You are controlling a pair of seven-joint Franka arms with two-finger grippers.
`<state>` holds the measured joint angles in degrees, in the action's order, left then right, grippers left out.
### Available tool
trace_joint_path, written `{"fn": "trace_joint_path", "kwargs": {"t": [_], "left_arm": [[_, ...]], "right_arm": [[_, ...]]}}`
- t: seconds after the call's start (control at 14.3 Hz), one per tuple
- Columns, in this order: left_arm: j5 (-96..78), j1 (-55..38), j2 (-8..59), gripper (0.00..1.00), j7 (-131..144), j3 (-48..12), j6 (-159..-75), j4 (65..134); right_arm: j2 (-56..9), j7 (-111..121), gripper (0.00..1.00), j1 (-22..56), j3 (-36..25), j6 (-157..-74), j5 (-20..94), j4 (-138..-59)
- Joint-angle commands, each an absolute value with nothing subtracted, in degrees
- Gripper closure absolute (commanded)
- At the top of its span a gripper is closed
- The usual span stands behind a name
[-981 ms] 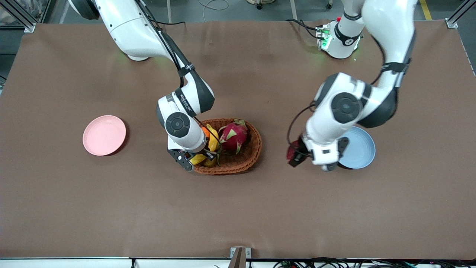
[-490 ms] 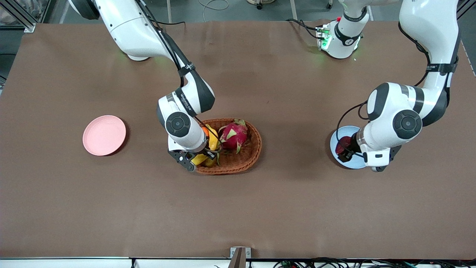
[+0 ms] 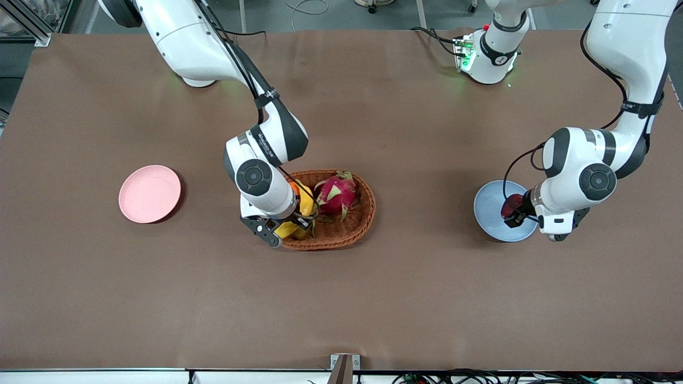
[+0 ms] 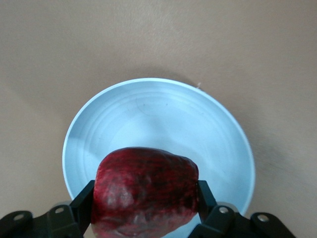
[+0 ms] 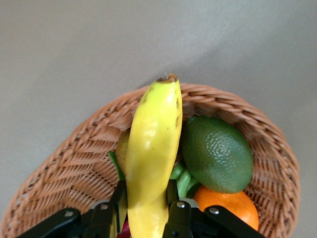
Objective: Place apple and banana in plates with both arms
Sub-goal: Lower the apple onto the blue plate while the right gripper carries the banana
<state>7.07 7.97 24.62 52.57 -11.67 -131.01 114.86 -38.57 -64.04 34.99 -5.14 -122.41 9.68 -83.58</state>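
Note:
My left gripper [image 3: 513, 213] is shut on the dark red apple [image 3: 512, 205] and holds it over the pale blue plate [image 3: 488, 210]. In the left wrist view the apple [image 4: 144, 191] sits between the two fingers above the blue plate [image 4: 158, 119]. My right gripper [image 3: 283, 228] is shut on the yellow banana [image 3: 304, 201] at the wicker basket's [image 3: 352, 224] end toward the right arm. In the right wrist view the banana [image 5: 151, 148] lies between the fingers, its dark tip over the basket rim [image 5: 218, 101]. The pale pink plate [image 3: 149, 193] lies toward the right arm's end.
The basket also holds a pink dragon fruit [image 3: 336, 193], an orange [image 5: 228, 206] and a green lime-like fruit [image 5: 218, 153]. Brown table surface lies open around both plates.
My left arm has carried the apple from beside the blue plate to over it. The right gripper has stayed at the basket on the banana.

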Motion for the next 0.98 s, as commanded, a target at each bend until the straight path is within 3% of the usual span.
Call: {"fn": "trace_joint_path", "kwargs": {"t": [0.0,0.07,0.14,0.56,0.91], "left_arm": [[8.00,8.35,25.66,0.63,52.47,-12.22,-132.45,115.31],[8.00,8.35,25.75,0.43,52.47,-12.22,-132.45,115.31],[8.00,8.35,25.75,0.01,52.47,-12.22,-132.45,115.23],[8.09,8.00,21.64,0.00,52.21,-12.57,-130.35,113.29],[8.26,7.91,17.23,0.00,43.18,-13.71,-111.23,99.09]], "right_arm": [[-34.64,-58.04,0.89,32.27,-5.10,-116.04,9.76,-82.27],[-33.85,-54.01,0.89,31.21,-5.18,-114.10,9.58,-82.00],[-32.88,-49.96,0.89,29.90,-5.27,-113.21,9.67,-82.09],[-31.82,-28.95,0.89,18.13,-5.45,-106.44,7.13,-83.93],[-30.33,-8.04,0.89,6.88,-5.45,-105.47,5.80,-89.54]]}}
